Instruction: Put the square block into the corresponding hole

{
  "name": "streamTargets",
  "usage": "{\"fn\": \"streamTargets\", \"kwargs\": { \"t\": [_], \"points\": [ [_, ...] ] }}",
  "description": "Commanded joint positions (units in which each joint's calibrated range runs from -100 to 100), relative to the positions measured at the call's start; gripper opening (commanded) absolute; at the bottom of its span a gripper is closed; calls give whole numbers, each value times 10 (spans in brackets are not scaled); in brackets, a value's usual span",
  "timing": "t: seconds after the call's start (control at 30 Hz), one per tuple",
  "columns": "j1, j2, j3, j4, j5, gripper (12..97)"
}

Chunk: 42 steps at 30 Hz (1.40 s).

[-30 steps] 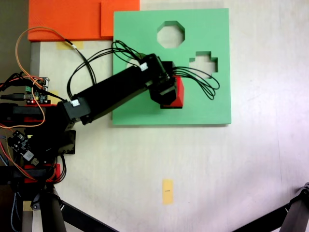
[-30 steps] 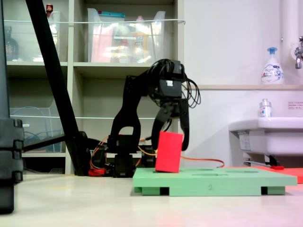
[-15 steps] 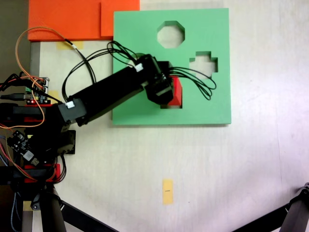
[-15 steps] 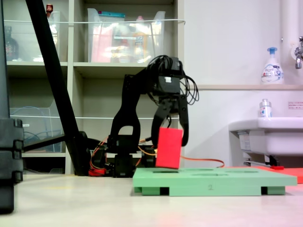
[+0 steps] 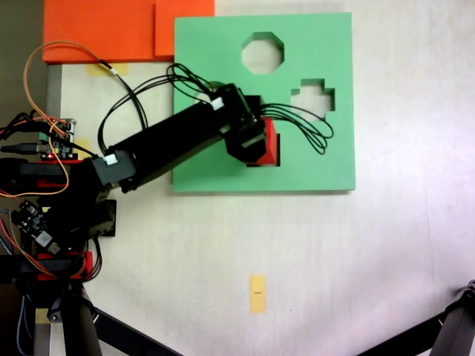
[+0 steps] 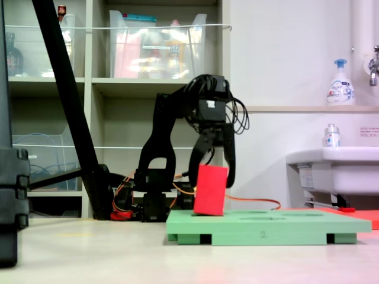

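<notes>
**Nearly seated: square block at the hole**

Currently the claw (image 6: 213, 177) is pinching the square block (image 6: 210, 190), which is resting on the green board (image 6: 266, 228) over the square cutout (image 5: 278, 163), not yet sunk in. Remaining: squaring up, pressing down, releasing. The block is standing tall, its long axis near vertical and tilting slightly.

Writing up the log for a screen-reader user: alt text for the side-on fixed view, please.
A black robot arm's gripper holds a tall red block, slightly tilted, its lower edge at the top surface of a green foam board on a pale table. Shelving stands behind; a sink and soap bottle are at right.
</notes>
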Motion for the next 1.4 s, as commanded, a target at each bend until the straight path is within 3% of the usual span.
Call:
{"fn": "streamTargets", "kwargs": {
  "t": [0.0,0.53,0.57,0.67,0.83,1.0,1.2,1.37],
  "points": [
    [2,4,14,-18,-1,355],
    [3,98,15,-18,-10,356],
    [3,96,15,-18,-10,375],
    [3,85,15,-18,-13,543],
    [-1,18,18,-18,-39,626],
    [-18,-145,30,-18,-53,630],
    [-41,-441,50,-18,-155,630],
    [-90,-622,47,-18,-373,621]
  ]
}}
